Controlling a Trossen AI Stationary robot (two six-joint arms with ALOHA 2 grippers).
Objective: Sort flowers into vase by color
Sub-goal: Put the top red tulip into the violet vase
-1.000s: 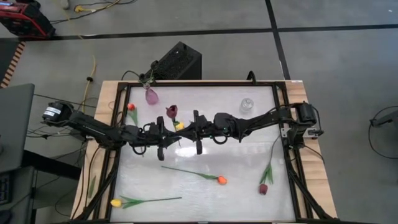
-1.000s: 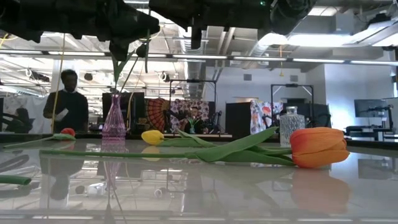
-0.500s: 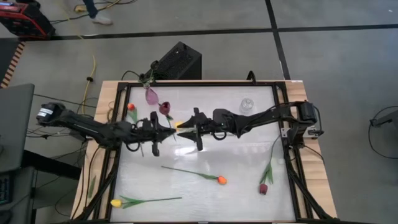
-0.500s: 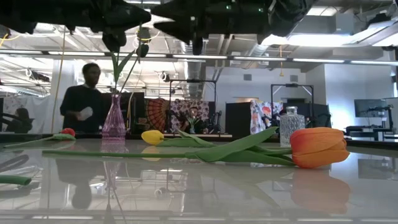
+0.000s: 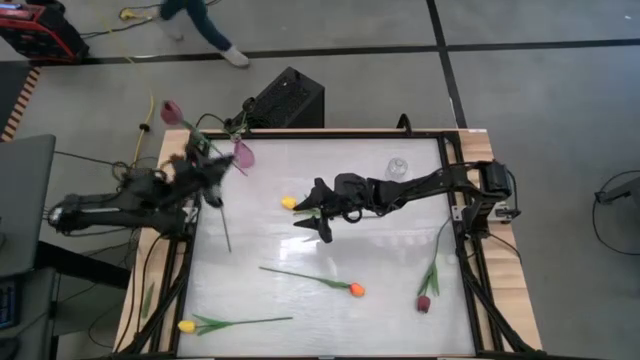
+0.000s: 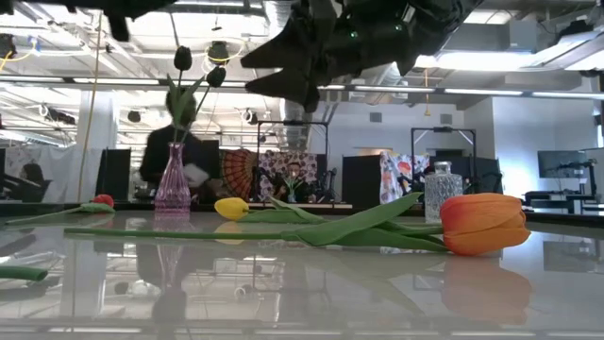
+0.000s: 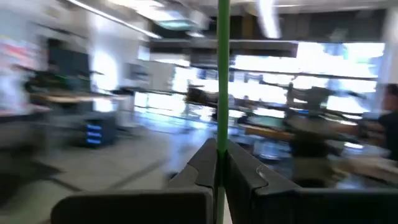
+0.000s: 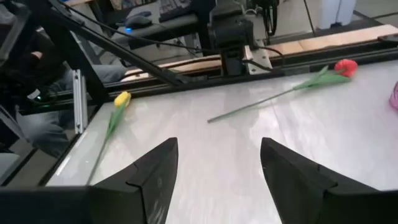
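Left pincer [image 5: 203, 172] grips a maroon tulip [image 5: 171, 110]; right pincer [image 5: 318, 212] gapes over white table [image 5: 380, 270].

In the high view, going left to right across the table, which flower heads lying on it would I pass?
Yellow tulip at the near left corner → yellow tulip beside the right gripper → orange-red tulip → maroon tulip near the right edge.
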